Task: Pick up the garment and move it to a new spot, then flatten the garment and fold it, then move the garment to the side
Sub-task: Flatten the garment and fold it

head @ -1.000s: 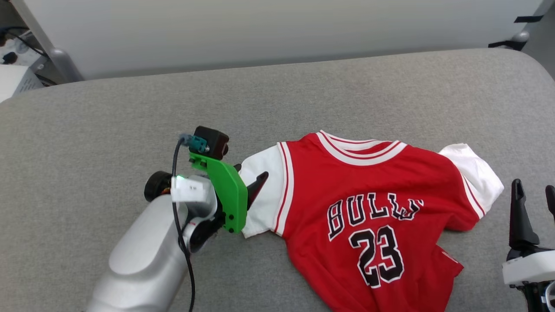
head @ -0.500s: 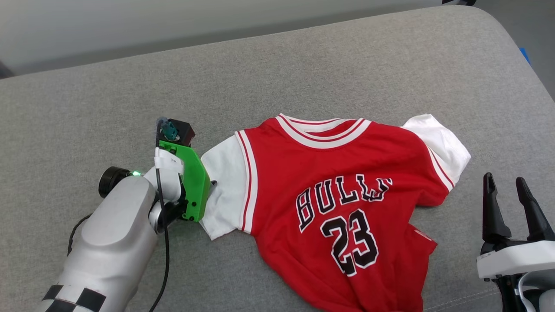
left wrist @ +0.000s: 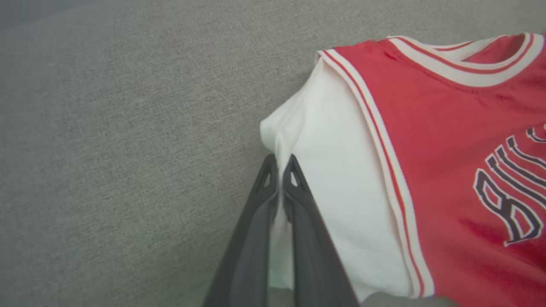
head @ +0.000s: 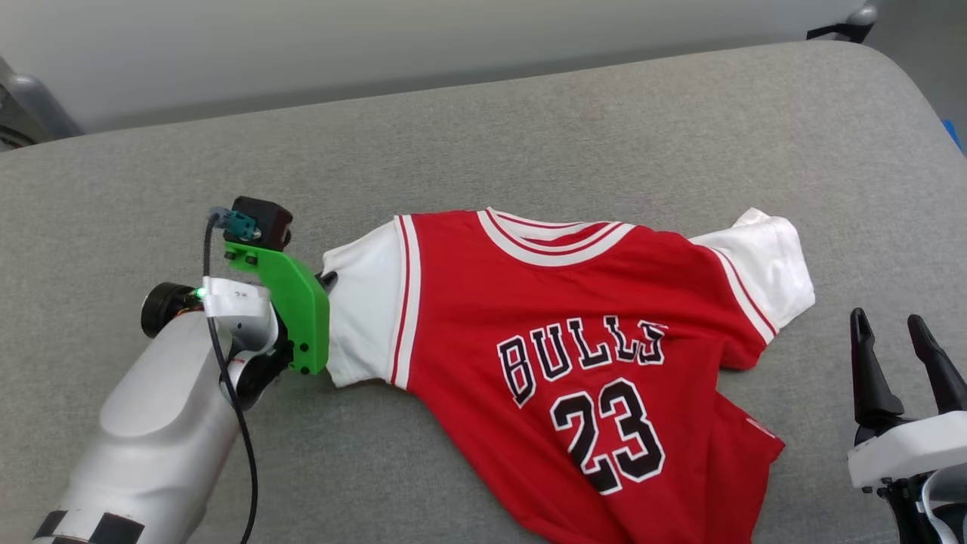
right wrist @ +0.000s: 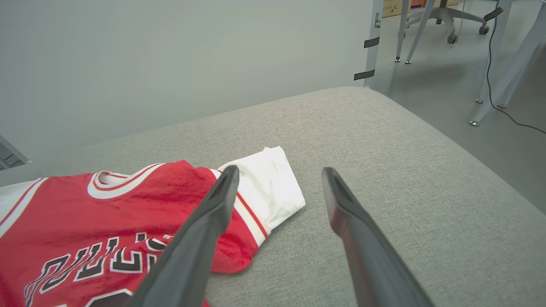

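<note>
- Left pincer (left wrist: 280, 165): clenched on the outer edge of the white sleeve (left wrist: 337, 179) on the robot's left. A thin fold of cloth sits between the fingers, close to their tips.
- Right pincer (head: 888, 321): released, fingers apart, near the other white sleeve (head: 763, 264) and touching nothing.
- Garment (head: 574, 317): face up with the lettering readable, mid-way across the grey fabric-covered counter (head: 483, 136). The lower hem (head: 748, 446) is rumpled and doubled under on the robot's right side.
- Risk 1: you hold little cloth, and only near the tips. A quick lift could pull the sleeve free.
- Risk 2: you would be lifting from one point. The body would hang from that sleeve, twist and land bunched, making your flattening harder.
- Risk 3: if you drag rather than lift, the counter fabric looks grippy enough to roll the hem fold further under.
- Risk 4: cannot tell whether both sleeve layers are caught. With only one, the sleeve could turn inside out as you pull.
</note>
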You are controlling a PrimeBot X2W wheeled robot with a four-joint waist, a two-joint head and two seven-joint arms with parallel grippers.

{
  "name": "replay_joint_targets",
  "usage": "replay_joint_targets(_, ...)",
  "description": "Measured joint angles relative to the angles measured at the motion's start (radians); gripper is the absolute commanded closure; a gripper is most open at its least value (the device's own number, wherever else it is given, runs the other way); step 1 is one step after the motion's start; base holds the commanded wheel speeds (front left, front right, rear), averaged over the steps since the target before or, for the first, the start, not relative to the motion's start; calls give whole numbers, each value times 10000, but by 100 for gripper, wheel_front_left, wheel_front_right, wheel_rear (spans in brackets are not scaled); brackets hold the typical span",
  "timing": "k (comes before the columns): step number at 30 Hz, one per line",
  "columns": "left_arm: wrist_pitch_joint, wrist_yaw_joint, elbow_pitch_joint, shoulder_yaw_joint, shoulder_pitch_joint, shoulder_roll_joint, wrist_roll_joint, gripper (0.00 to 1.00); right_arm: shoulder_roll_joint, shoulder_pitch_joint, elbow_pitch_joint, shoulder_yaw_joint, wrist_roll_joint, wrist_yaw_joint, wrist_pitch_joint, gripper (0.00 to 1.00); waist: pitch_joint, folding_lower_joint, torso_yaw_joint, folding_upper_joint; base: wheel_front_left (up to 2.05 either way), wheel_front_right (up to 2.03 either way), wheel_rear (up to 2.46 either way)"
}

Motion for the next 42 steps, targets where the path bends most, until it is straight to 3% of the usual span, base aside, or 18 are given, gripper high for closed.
replay_joint_targets(7,253,153,-1659,383,757,782,-489,100,-73,336,-19,-84,-8,0,1070,0,-352,0,660,0,0,0,0)
replay_joint_targets(12,798,677,-3576,546,1821,1298,-731,100,-194,597,61,136,0,2,2299,0,-517,0,1187,0,0,0,0)
replay_joint_targets(18,1210,1409,-5858,493,2923,1469,-915,100,-895,390,-146,226,117,2,4320,0,-515,-1,1782,0,0,0,0)
replay_joint_targets(26,1377,1987,-7729,236,3262,1407,-871,100,-2111,-1756,-663,-424,449,0,8426,0,-104,-1,2427,0,0,0,0)
replay_joint_targets(32,1367,2027,-8364,0,3252,1258,-535,100,-2579,-3878,-33,-493,449,0,10351,0,471,-1,2838,0,0,0,0)
replay_joint_targets(35,1338,2027,-8523,-69,3231,1210,-445,100,-2698,-4662,798,-481,316,0,10807,0,788,-1,3063,0,0,0,0)
replay_joint_targets(42,1235,2008,-8679,-313,3033,955,-291,100,-3072,-5812,2815,-550,-633,2,10437,0,1462,0,3648,0,0,0,0)
